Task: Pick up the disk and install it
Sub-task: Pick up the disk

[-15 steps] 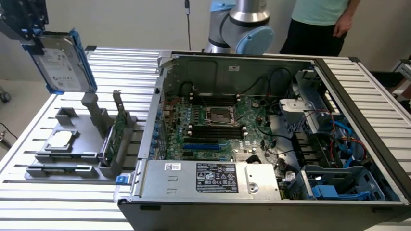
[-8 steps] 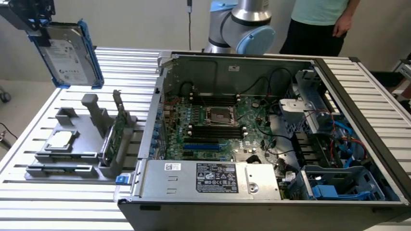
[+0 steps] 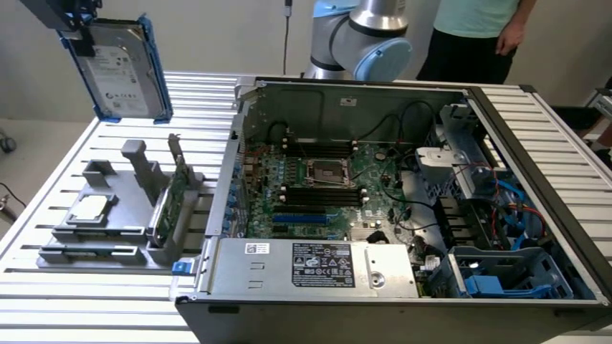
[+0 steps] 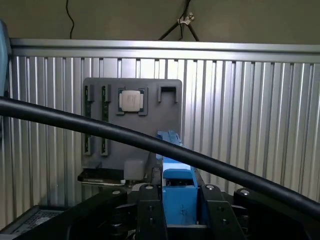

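The disk (image 3: 125, 72), a silver-grey drive with a white label in a blue carrier, hangs upright in the air at the exterior view's upper left, well above the ribbed table. My gripper (image 3: 79, 30) is shut on its top edge. In the wrist view the blue carrier edge (image 4: 177, 192) is clamped between the black fingers (image 4: 150, 212), and my gripper (image 4: 179, 212) looks down past it at the grey holder (image 4: 132, 125). The open computer case (image 3: 383, 193) lies to the exterior view's right of the disk, with blue drive bays (image 3: 497, 276) at its near right corner.
The grey holder (image 3: 105, 215) on the table carries a small square silver chip (image 3: 91, 208) and an upright green circuit card (image 3: 177, 193). A black cable (image 4: 150, 142) crosses the wrist view. The arm's base (image 3: 368, 36) and a person (image 3: 478, 29) stand behind the case.
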### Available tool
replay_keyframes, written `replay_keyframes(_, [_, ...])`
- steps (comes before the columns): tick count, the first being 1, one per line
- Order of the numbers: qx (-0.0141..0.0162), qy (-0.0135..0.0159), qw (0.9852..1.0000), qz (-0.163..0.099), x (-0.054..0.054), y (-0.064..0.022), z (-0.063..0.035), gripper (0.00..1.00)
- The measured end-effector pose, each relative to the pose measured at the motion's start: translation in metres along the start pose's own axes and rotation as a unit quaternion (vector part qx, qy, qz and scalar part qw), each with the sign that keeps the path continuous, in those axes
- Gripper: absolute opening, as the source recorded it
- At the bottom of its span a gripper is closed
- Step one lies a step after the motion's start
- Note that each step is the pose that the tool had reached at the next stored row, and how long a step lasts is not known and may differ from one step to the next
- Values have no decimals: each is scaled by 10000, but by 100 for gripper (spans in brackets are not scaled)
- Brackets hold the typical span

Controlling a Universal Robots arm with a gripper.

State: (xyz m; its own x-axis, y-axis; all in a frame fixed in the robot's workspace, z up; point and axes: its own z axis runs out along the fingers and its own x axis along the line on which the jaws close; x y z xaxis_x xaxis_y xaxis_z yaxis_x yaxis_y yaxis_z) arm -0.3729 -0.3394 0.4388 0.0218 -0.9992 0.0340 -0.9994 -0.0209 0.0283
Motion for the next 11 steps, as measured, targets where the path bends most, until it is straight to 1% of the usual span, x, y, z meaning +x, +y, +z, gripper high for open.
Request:
replay_keyframes(4, [-18,-1,10000,-6,16,-177,-109,32])
replay_keyframes(7, [-38,-1,10000,-6,40,-311,-191,32])
replay_keyframes(11, [-74,-2,10000,-7,90,-492,-290,32])
